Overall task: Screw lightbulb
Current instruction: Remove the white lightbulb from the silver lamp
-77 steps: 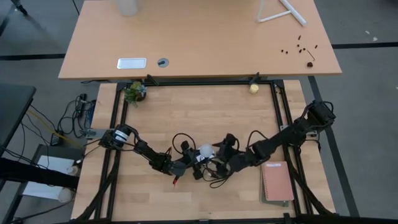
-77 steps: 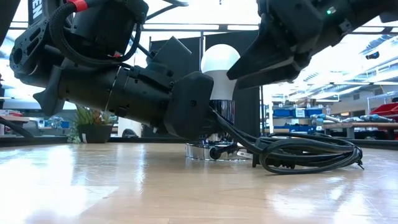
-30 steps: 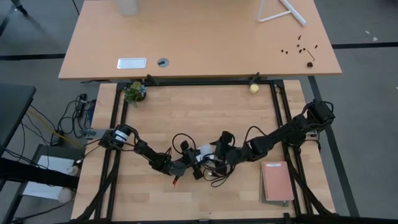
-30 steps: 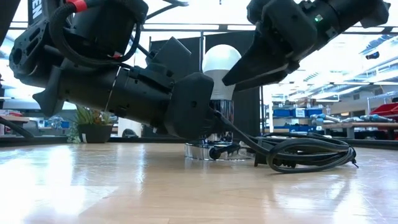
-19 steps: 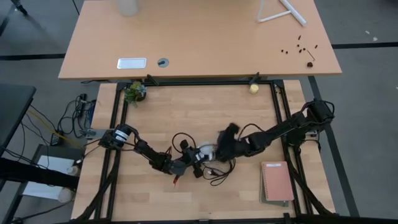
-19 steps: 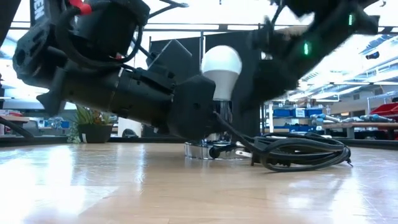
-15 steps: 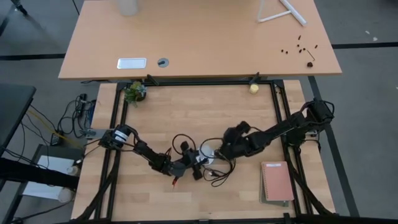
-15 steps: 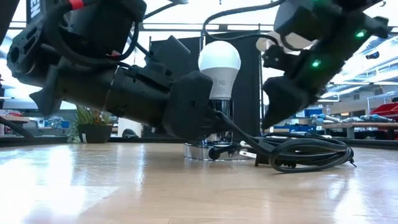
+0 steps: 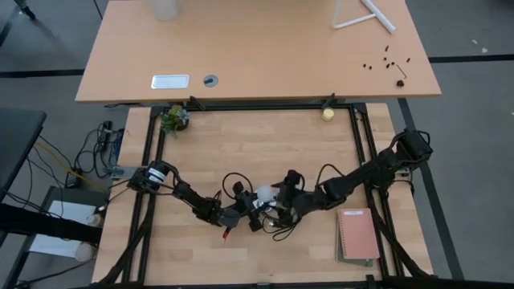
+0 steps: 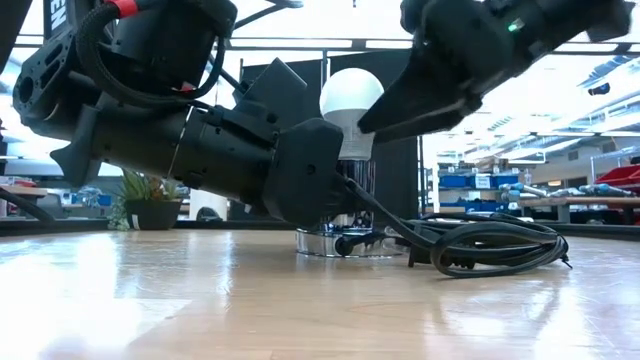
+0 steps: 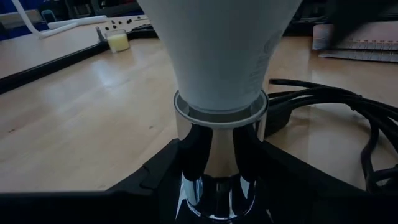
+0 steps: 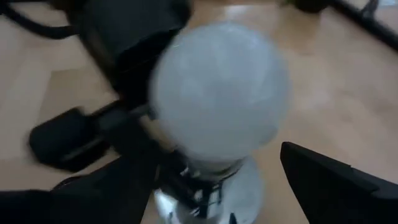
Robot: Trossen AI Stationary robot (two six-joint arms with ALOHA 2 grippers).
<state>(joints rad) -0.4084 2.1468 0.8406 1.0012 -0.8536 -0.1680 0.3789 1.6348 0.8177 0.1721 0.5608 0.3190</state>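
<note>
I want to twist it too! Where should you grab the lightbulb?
Probably grab the lightbulb by its round white top, coming down from above. It stands upright in the socket, and the left gripper already hugs the shiny stem below, so only the dome is free. The right gripper has its fingers spread either side of it.

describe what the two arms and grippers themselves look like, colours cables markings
Both arms are matte black, built of chunky rounded segments. The left arm has a black cable looping over it with a red band near the top and white lettering, cut off by the frame. The right arm shows a small green light. The right gripper has flat, wedge-shaped black fingers.
</note>
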